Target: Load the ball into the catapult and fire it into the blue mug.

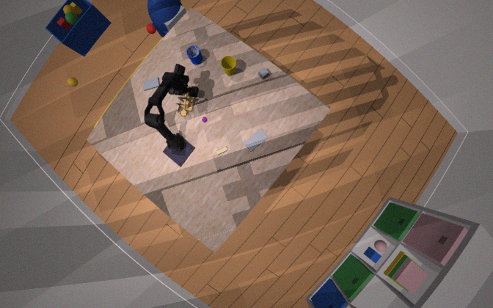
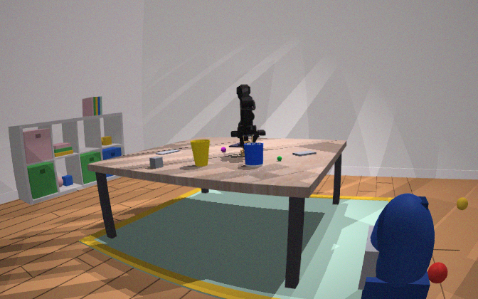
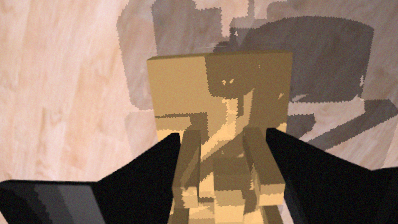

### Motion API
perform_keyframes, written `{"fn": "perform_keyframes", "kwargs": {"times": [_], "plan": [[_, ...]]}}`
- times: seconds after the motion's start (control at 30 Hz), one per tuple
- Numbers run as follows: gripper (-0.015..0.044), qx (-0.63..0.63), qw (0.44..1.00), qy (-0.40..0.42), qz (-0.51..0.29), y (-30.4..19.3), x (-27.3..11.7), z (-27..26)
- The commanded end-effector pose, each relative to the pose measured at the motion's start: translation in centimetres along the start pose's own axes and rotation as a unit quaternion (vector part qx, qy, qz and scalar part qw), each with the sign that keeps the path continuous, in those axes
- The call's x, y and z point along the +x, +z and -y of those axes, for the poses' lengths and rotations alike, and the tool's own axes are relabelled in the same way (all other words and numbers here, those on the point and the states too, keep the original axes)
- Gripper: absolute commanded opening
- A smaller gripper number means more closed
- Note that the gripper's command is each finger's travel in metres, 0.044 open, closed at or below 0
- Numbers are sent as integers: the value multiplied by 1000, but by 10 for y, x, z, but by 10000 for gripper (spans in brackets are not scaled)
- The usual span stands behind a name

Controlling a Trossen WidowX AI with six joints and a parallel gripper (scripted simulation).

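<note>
My gripper [image 3: 222, 138] is shut on the tan catapult [image 1: 186, 103] [image 3: 180, 85], its black fingers against the outer sides of the two uprights. The catapult's square base shows in the wrist view; I cannot tell whether it touches the table. Its round cup end shows in the top view, and no ball is visible in it. A purple ball [image 1: 204, 119] [image 2: 223, 149] lies on the table beside the catapult. A green ball [image 2: 279, 158] lies right of the blue mug in the exterior view. The blue mug [image 1: 194, 56] [image 2: 254, 154] stands upright beyond the catapult from the arm's base.
A yellow cup [image 1: 228, 66] [image 2: 200, 152] stands beside the blue mug, with a grey cube [image 1: 263, 73] [image 2: 156, 162] beyond it. Flat grey plates [image 1: 151, 83] [image 1: 255, 139] and a small pale yellow block [image 1: 221, 150] lie on the table.
</note>
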State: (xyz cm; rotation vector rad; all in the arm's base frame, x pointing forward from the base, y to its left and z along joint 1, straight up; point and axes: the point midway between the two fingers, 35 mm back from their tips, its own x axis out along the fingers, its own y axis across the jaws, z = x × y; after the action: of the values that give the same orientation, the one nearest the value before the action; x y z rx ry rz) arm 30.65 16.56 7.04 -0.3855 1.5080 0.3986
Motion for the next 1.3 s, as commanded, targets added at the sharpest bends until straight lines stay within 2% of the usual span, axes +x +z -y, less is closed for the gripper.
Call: {"fn": "perform_keyframes", "kwargs": {"times": [0.0,0.43,0.53,0.7,0.77,0.83,0.87,1.1,1.27], "plan": [[26,0,1000,0,0,0,-1,0],[368,0,1000,0,0,0,-1,0],[440,0,1000,0,0,3,-22,0],[440,0,1000,0,0,1,-91,0],[440,0,1000,0,0,0,-101,0],[440,0,1000,0,0,0,-101,0],[440,0,1000,0,5,3,-87,0],[440,2,1000,-1,3,-2,-93,0],[440,2,1000,-1,3,-1,-50,0]]}}
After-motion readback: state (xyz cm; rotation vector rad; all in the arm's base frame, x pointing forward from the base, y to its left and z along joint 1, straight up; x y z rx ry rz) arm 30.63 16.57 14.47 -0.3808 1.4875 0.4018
